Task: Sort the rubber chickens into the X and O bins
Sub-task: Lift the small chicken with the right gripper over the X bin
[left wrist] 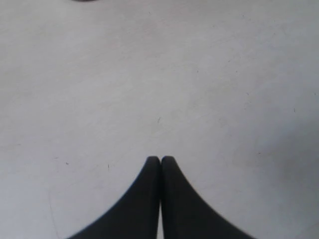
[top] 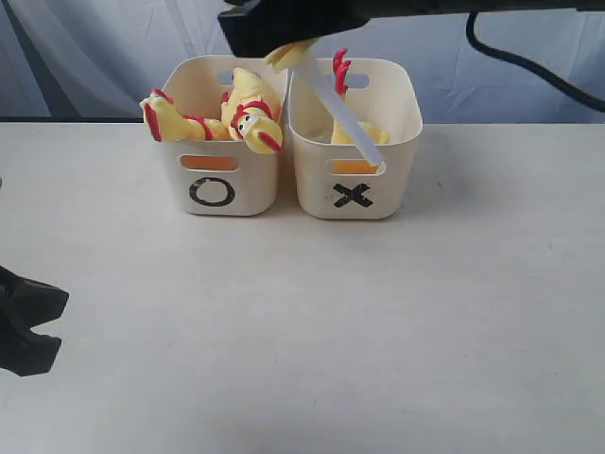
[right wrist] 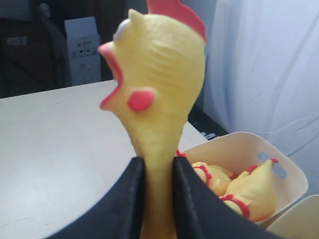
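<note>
The place looked like a robotics laboratory or a test room, not a home. A plain white table (top: 302,331) stood in front of a pale curtain (top: 95,47), which was hung as a backdrop. A black cable (top: 529,64) ran loosely across this curtain. The two cream bins (top: 255,180) on the table carried a hand-drawn black O and X. In the right wrist view, a pale box (right wrist: 82,50) with printed marks stood in a dark corner beyond the table.

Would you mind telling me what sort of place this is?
Probably a robotics lab test bench: a plain white table, a pale curtain backdrop, and a cream O bin and X bin for sorting.
</note>
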Action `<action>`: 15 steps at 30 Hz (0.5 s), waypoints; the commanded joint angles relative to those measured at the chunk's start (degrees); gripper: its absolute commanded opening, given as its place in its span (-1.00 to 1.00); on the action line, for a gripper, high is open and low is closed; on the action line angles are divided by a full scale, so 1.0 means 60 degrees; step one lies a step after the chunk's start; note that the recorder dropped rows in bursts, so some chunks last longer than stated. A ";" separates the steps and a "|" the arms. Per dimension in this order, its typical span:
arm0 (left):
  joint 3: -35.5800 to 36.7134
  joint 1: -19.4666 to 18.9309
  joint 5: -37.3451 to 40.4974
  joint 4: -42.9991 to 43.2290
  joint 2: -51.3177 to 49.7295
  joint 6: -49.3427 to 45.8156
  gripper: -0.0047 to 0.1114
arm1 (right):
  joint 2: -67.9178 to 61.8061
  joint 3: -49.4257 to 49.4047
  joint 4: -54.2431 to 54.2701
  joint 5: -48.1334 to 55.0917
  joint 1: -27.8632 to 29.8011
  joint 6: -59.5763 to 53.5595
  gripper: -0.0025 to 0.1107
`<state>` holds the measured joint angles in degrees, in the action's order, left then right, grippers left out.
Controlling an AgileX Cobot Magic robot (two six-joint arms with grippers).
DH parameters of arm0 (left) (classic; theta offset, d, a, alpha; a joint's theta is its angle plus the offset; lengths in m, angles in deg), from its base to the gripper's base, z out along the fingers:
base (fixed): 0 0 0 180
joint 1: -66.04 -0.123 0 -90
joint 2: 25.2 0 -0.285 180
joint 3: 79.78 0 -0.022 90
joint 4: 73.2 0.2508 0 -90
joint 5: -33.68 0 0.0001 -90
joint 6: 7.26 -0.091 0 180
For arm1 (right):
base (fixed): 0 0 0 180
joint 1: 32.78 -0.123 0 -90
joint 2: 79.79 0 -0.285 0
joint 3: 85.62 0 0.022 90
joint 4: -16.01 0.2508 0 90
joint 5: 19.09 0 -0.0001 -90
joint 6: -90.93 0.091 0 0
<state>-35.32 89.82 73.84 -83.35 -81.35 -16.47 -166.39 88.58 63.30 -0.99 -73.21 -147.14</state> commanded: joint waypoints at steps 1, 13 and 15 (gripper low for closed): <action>0.0087 -0.0039 -0.0003 0.0058 0.0069 0.0009 -0.92 | 0.0047 0.0046 -0.0160 -0.0660 0.0376 0.0061 -0.97; 0.0087 -0.0039 0.0400 -0.0298 0.0069 0.0009 -0.92 | -0.2141 0.0046 -0.0058 -0.6500 0.0746 0.0266 -0.97; 0.0087 -0.0039 0.0535 -0.0312 0.0069 0.0009 -0.92 | -0.2854 0.0046 -0.0159 -0.7349 0.0746 0.0266 -0.97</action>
<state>-35.09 89.82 76.43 -84.49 -81.35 -16.47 -180.26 88.58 62.66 -39.50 -69.05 -145.62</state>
